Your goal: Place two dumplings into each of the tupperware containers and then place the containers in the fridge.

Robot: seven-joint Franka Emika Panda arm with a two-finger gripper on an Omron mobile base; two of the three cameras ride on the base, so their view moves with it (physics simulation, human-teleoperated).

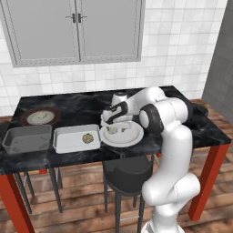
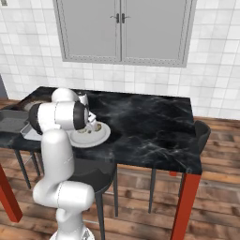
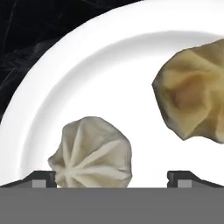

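My gripper (image 1: 110,128) hangs open just above the white plate (image 1: 134,136). In the hand view a pale pleated dumpling (image 3: 92,153) lies between my two fingertips (image 3: 42,177), off toward the left one, with neither finger touching it. A larger tan dumpling (image 3: 194,96) lies further along the same plate (image 3: 87,70). The lighter tupperware container (image 1: 68,141) stands left of the plate with one dumpling (image 1: 87,138) in it. The darker container (image 1: 27,139) stands empty beside it. Another dumpling (image 1: 43,115) rests on the brown-rimmed plate (image 1: 27,112). The fridge is out of view.
Everything stands on a black marble table (image 1: 82,107) with red legs. A dark stool (image 1: 127,175) is tucked under its front edge, and a chair (image 2: 202,133) stands at the right end. A grey double-door cabinet (image 1: 77,29) hangs on the tiled wall.
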